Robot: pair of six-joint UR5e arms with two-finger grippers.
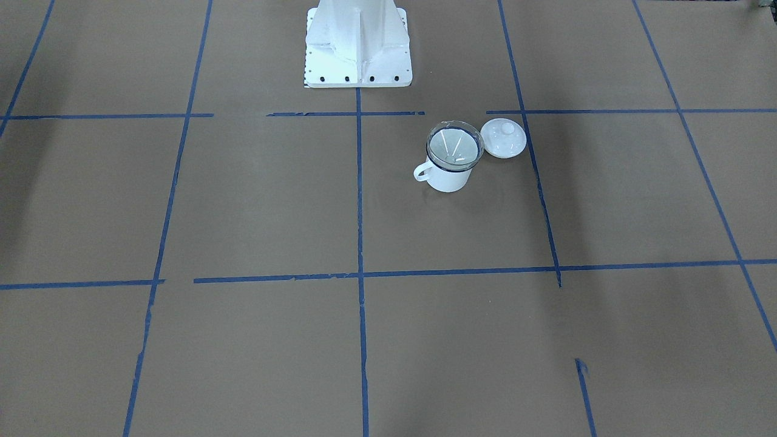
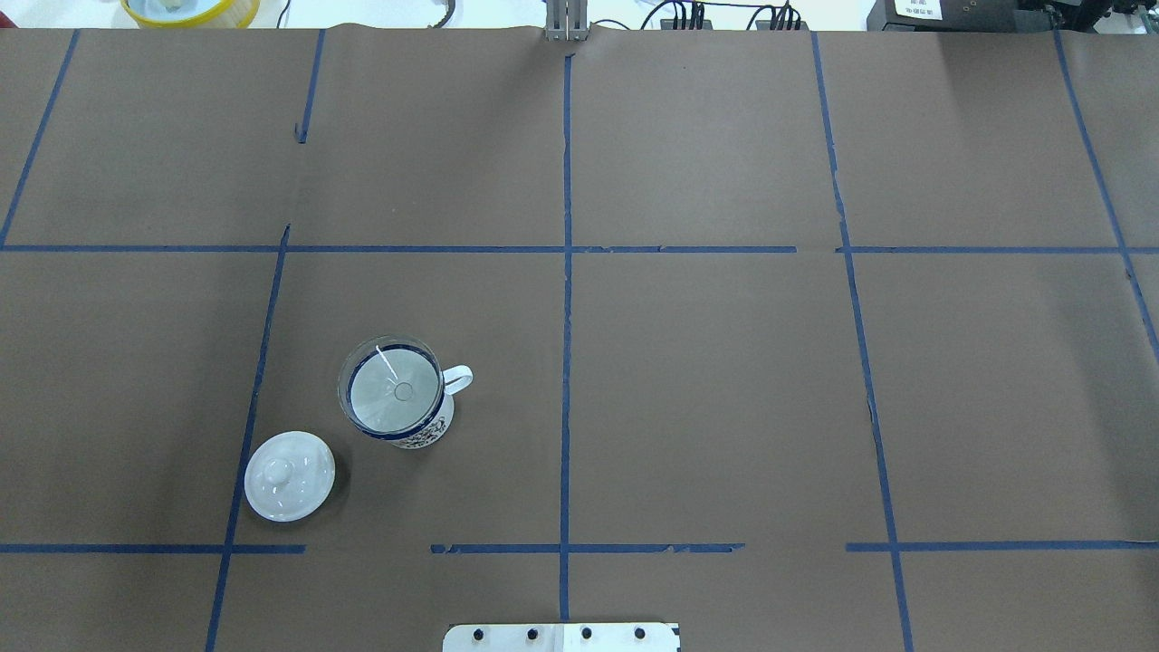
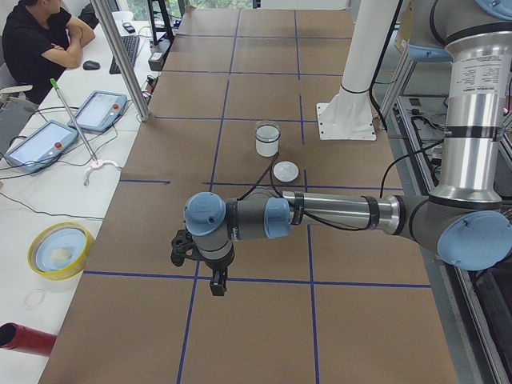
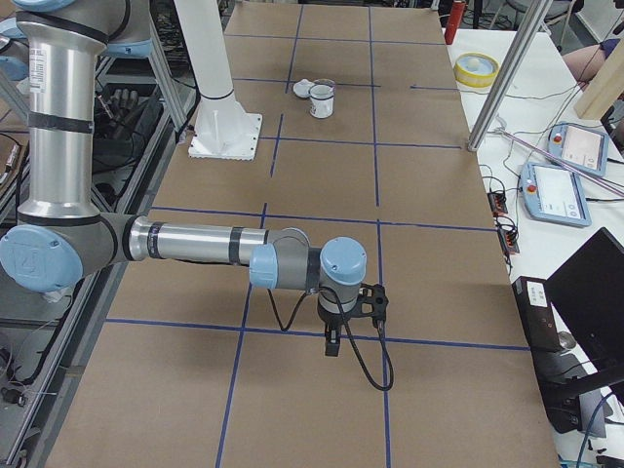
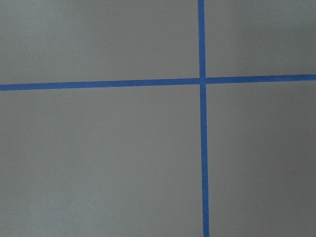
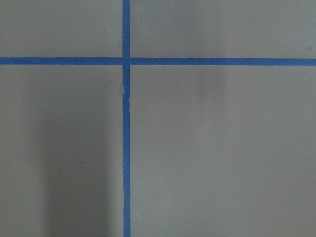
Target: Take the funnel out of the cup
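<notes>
The clear funnel (image 2: 391, 389) sits in the mouth of the white cup (image 2: 426, 435), which stands upright with its handle pointing to the table's middle. Both also show in the front view, funnel (image 1: 455, 144) in cup (image 1: 449, 179). My left gripper (image 3: 216, 284) shows only in the exterior left view, far from the cup (image 3: 266, 144), pointing down over the table's left end. My right gripper (image 4: 333, 346) shows only in the exterior right view, far from the cup (image 4: 322, 105). I cannot tell whether either is open or shut. Both wrist views show only brown paper and blue tape.
A small white knobbed lid (image 2: 289, 475) lies on the table beside the cup, apart from it. The robot's white base (image 1: 358, 45) stands at the table's near middle edge. Operator desks with tablets (image 3: 100, 110) run along the far side.
</notes>
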